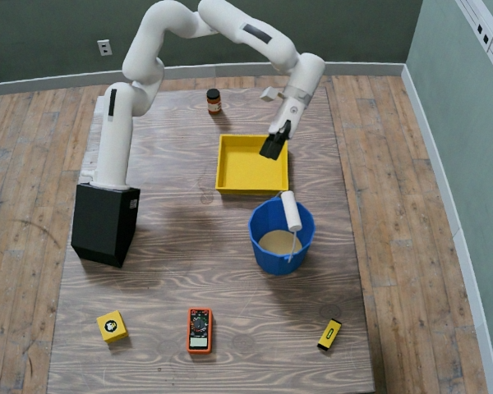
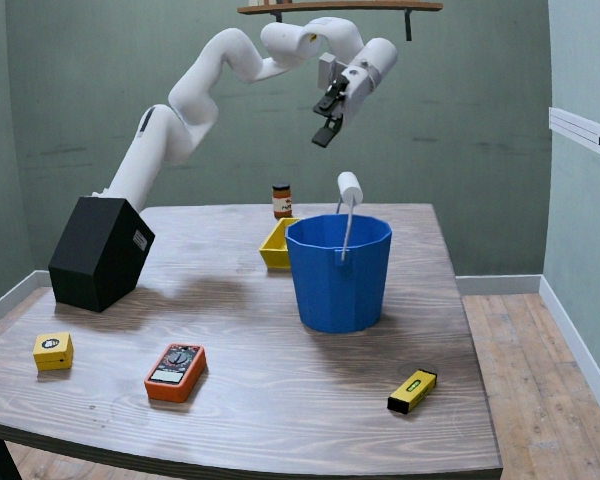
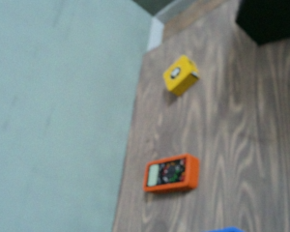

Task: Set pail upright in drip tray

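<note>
The blue pail (image 1: 281, 235) stands upright on the table, its wire handle raised with a white grip (image 1: 291, 210) at the top; it also shows in the exterior view (image 2: 338, 271). The yellow drip tray (image 1: 251, 164) lies just behind the pail and is empty; it is partly hidden behind the pail in the exterior view (image 2: 276, 243). My gripper (image 1: 274, 145) (image 2: 327, 117) is open and empty, high in the air above the tray's right rear corner, well above the pail's handle. A sliver of the pail's blue rim (image 3: 224, 229) shows at the bottom of the wrist view.
A jar (image 1: 213, 100) stands behind the tray. The arm's black base (image 1: 104, 222) is at the left. An orange multimeter (image 1: 199, 324), a yellow box (image 1: 112, 326) and a yellow level (image 1: 329, 334) lie near the front edge.
</note>
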You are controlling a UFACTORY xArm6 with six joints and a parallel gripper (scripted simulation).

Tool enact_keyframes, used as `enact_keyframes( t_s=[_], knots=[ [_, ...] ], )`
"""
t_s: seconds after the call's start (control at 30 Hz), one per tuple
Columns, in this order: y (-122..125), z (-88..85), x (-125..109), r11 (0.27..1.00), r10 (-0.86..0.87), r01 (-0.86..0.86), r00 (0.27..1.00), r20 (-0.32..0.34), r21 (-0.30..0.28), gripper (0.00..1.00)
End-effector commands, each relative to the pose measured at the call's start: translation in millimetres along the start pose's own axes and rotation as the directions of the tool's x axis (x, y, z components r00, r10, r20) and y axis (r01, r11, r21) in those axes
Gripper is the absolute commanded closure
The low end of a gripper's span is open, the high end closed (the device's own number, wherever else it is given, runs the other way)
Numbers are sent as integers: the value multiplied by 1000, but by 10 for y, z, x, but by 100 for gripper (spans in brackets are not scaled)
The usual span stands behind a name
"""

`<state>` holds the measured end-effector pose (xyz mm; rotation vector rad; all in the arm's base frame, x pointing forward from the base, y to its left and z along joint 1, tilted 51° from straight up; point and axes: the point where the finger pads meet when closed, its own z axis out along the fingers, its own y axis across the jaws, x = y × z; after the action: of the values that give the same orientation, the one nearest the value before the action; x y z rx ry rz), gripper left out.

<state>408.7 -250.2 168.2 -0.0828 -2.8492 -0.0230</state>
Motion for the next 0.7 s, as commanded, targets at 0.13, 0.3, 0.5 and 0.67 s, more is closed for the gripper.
enact_keyframes(
  t_s=[0.13, 0.3, 0.5, 0.67],
  knots=[
    [-67, 163, -124, 959, 230, -231, 973, -22, -167, 0],
    [-100, 238, -192, 910, 333, -335, 941, -49, -244, 0],
    [-151, 327, -288, 819, 458, -464, 883, -104, -338, 0],
    [-182, 367, -338, 763, 512, -523, 848, -138, -381, 0]
  ],
)
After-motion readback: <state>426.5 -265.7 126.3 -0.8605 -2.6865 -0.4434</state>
